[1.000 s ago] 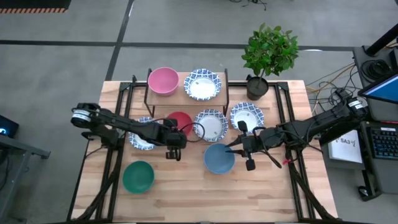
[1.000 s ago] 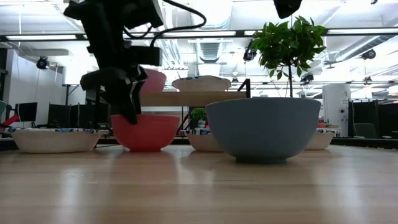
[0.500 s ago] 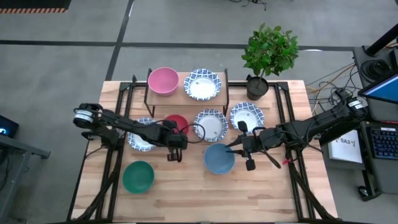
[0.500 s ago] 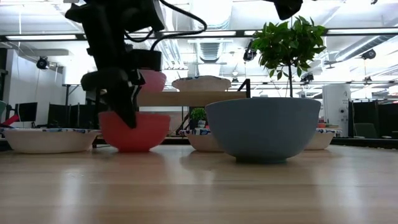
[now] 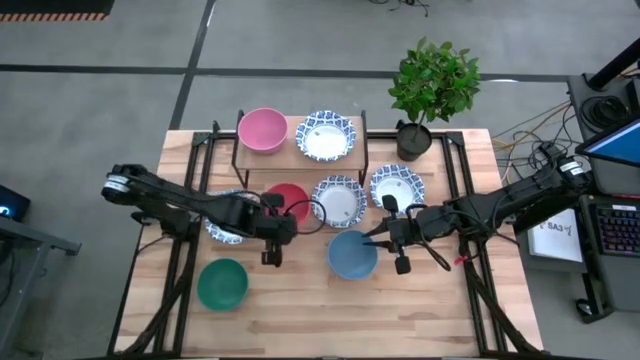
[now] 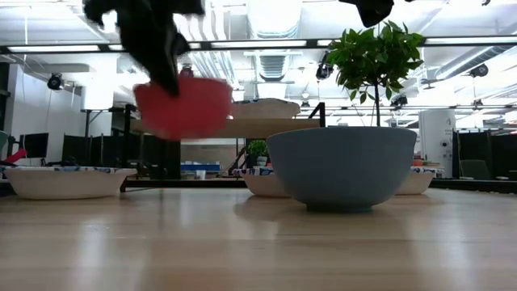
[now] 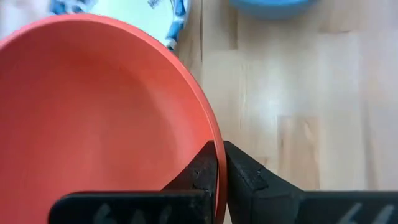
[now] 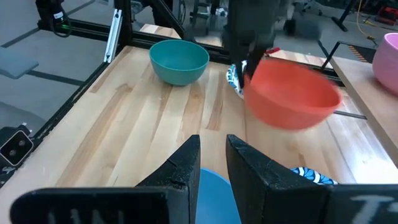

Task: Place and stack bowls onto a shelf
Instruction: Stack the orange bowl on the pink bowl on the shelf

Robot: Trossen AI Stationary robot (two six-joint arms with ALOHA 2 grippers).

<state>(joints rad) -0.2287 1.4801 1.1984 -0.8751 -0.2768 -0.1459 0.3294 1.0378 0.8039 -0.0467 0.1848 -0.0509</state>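
The left gripper (image 7: 219, 163) is clenched on the rim of the red bowl (image 6: 182, 107), with one dark finger inside the rim and one outside, and the bowl hangs in the air above the table (image 5: 300, 310), clear of the wood. In the high view this bowl (image 5: 289, 199) sits just in front of the shelf (image 5: 300, 150), between a patterned bowl on the left side (image 5: 222, 228) and the patterned bowl in the middle (image 5: 338, 201). The low view shows the red bowl at about the height of the shelf board, a little blurred, so I cannot say if it is level or slightly tilted. On the shelf stand the pink bowl (image 5: 262, 130) to the left and a patterned bowl (image 5: 328, 136) to the right, side by side. The right gripper (image 8: 212, 163) hangs still and empty above the blue bowl (image 5: 352, 254), partly open, and this bowl rests on the table. Another patterned bowl (image 5: 397, 186) lies behind the right gripper, near the black pot of the plant (image 5: 433, 85). The green bowl (image 5: 222, 284) stands alone on the table toward the front left corner, well apart from the others.
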